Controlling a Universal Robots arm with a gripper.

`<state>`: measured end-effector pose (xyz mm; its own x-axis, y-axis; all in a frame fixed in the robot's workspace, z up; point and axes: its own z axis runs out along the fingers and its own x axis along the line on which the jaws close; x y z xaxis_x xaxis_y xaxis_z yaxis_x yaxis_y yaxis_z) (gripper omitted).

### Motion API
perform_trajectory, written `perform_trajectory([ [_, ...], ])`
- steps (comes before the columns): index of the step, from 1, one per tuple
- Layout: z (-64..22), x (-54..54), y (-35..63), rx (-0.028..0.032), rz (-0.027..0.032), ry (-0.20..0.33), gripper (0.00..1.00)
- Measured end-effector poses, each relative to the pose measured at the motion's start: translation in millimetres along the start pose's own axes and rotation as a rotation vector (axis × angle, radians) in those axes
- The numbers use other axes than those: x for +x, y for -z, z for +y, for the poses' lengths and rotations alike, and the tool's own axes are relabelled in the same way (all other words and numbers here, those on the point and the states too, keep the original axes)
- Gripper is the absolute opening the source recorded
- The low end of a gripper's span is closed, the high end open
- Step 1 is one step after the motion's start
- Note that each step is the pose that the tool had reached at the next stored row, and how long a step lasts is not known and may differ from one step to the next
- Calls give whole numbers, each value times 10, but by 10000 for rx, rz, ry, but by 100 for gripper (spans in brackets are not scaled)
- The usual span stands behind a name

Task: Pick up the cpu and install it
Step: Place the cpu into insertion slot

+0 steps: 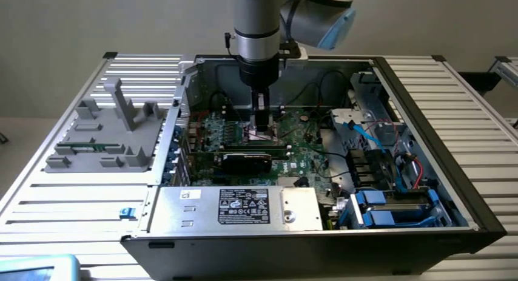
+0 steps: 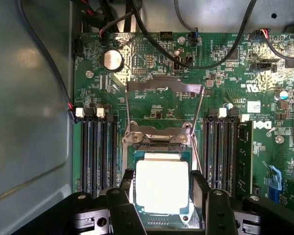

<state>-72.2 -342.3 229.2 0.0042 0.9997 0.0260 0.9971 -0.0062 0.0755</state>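
The cpu, silver top up, sits in or just above the open socket; which one cannot be told. The pincer appears to pinch its two opposite edges, mid-frame in the exterior view, inside the computer case. Step in hand: seating, which calls for square alignment with the socket

Soft, even light across the exterior view, no hard shadows on the pale ribbed surface. Inside the computer case it drops dimmer, the walls shading the motherboard. Over to the wrist view: big glare off the cpu, its metal top washed nearly white (the light seems to strike it head-on). The coin battery glints as well. The case floor stays dull grey-green with a faint sheen.
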Motion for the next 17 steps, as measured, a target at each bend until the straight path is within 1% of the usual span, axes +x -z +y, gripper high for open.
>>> perform_trajectory([
  [5,-7,-2,-82,-1,0,-2,55],
  [8,-9,-3,-110,0,0,-1,55],
  [12,-11,-4,-132,1,-1,-2,55],
  [17,-11,-3,-133,4,-1,-2,55],
])
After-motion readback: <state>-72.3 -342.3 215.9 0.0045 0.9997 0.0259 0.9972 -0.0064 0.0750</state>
